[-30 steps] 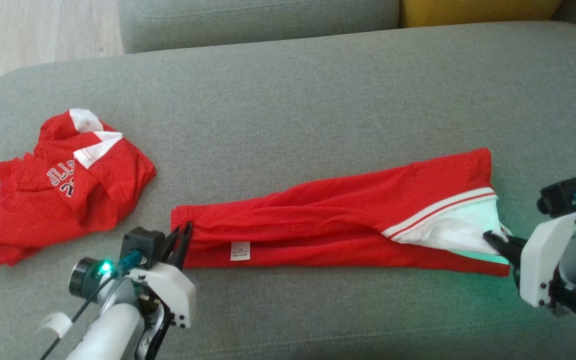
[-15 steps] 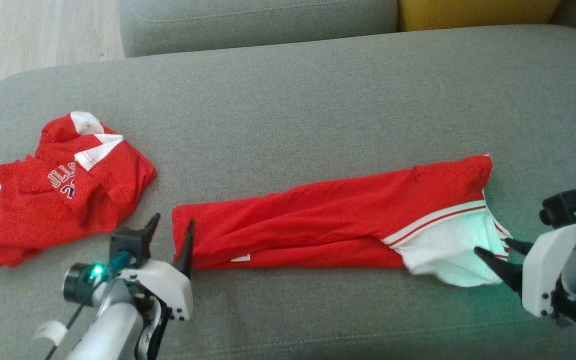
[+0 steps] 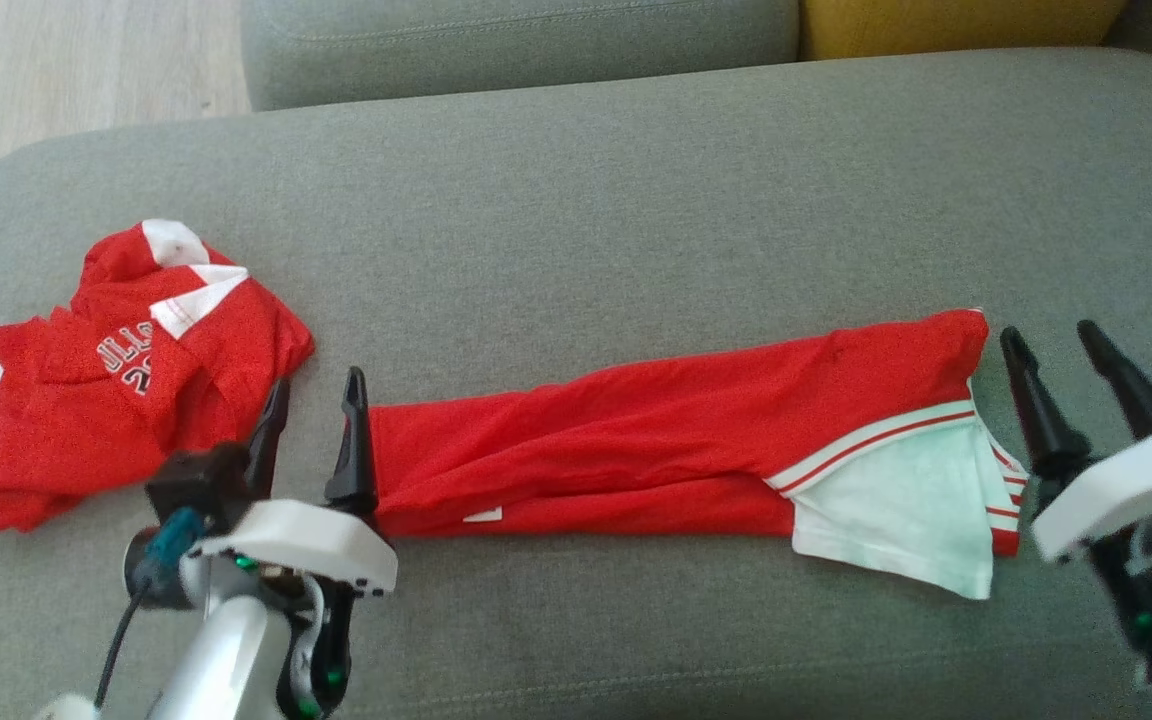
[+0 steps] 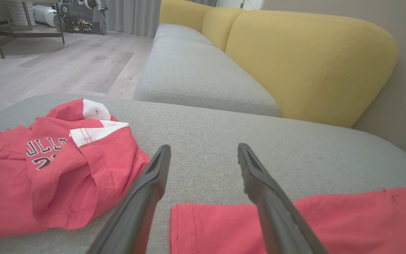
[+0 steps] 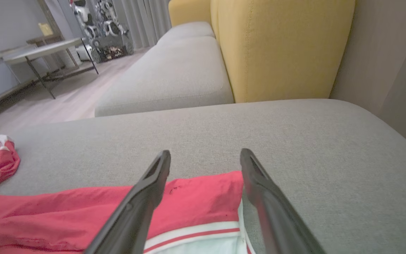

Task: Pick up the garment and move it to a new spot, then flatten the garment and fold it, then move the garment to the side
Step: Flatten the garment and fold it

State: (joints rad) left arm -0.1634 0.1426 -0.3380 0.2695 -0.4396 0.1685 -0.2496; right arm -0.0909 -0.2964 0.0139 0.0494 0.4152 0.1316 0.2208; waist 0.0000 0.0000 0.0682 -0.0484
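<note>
The garment is a long red piece with a white, red-striped end, folded lengthwise across the grey sofa cushion. It shows in the left wrist view as a red edge and in the right wrist view as red cloth with white trim. My left gripper stands open just off its left end, nothing between the fingers. My right gripper is open too, raised beside the white end and apart from it.
A second red garment with white lettering lies crumpled at the cushion's left, close to my left gripper. Behind are another grey seat and yellow back cushions. Wooden floor lies off the far left.
Both grippers opened and let go of the garment's ends. The white end dropped onto the cushion, spreading a little wider. Both grippers then lifted and tilted forward, away from the cloth.
</note>
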